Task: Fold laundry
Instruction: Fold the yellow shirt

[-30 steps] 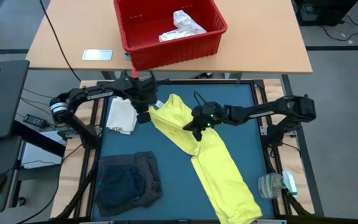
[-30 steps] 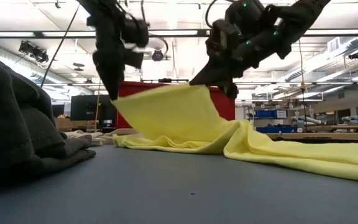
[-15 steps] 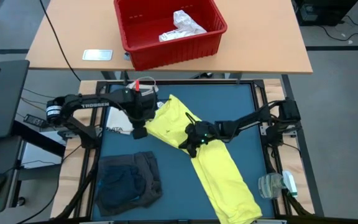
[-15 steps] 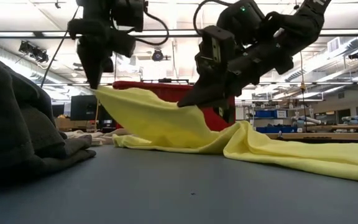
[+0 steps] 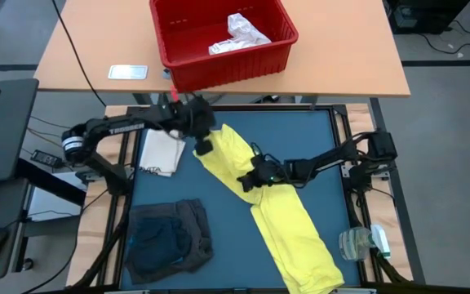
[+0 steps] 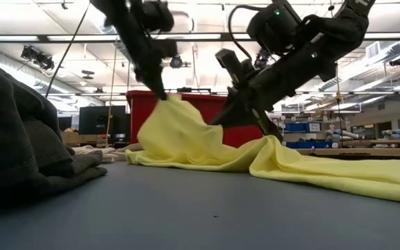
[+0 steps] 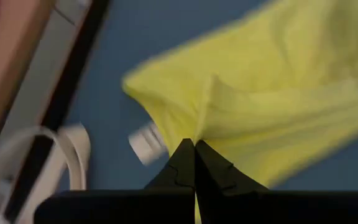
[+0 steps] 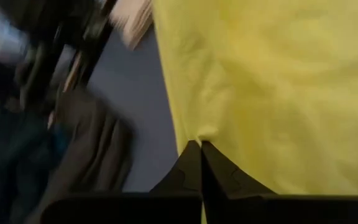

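The long yellow garment [image 5: 288, 216] lies slantwise across the blue table, its near end flat and its far end raised, as the low view [image 6: 186, 139] shows. My left gripper [image 5: 203, 144] is shut on that far end, and my right gripper [image 5: 247, 181] is shut on the garment's left edge a little nearer. A pile of dark grey and navy garments [image 5: 170, 237] rests on the near left of the table. A white item [image 5: 239, 34] lies in the red bin. My left gripper pinches the yellow garment's far-end corner [image 7: 197, 127] between its two shut fingers, coming from above and slanting down. That corner is lifted off the table and the cloth hangs slack below it [image 6: 169, 114]. My right gripper pinches the garment's left edge [image 8: 194, 134] between its shut fingers, slanting down from the right. The edge is raised a little; the cloth beyond it lies on the table.
A cream tote bag [image 5: 160, 151] lies on the table's left side beside my left gripper. A clear plastic item with green trim [image 5: 364, 242] sits off the table's near right edge. The red bin [image 5: 190, 69] stands on the wooden table beyond the far edge.
My left gripper swung toward the near left, then back toward the far right, ending closer to my right gripper. The right gripper shifted slightly toward the near left and partly back. The raised yellow end, first stretched between them, now hangs bunched and slack.
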Controlling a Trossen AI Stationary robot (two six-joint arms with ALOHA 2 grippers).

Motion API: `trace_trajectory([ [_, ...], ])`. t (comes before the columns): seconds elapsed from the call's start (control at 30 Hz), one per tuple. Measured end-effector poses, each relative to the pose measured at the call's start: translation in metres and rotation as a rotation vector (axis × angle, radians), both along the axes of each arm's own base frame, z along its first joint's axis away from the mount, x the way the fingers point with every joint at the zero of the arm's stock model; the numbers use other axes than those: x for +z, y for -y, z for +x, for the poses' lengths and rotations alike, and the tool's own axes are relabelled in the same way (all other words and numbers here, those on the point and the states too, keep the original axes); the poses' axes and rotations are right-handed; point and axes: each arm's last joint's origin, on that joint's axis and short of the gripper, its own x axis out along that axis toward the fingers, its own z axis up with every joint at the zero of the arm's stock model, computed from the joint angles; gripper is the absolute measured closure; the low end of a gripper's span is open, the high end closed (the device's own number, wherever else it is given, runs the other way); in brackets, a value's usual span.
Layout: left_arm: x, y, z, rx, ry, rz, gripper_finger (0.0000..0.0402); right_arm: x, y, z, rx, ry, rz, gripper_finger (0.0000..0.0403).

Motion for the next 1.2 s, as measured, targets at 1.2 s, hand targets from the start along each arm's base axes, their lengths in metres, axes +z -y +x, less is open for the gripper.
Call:
trace_trajectory([
  [1.2, -0.051, -0.073, 0.051, 0.072, 0.119, 0.012, 0.0331, 0.005, 0.051, -0.057, -0.205, -0.312, 0.094, 0.026],
])
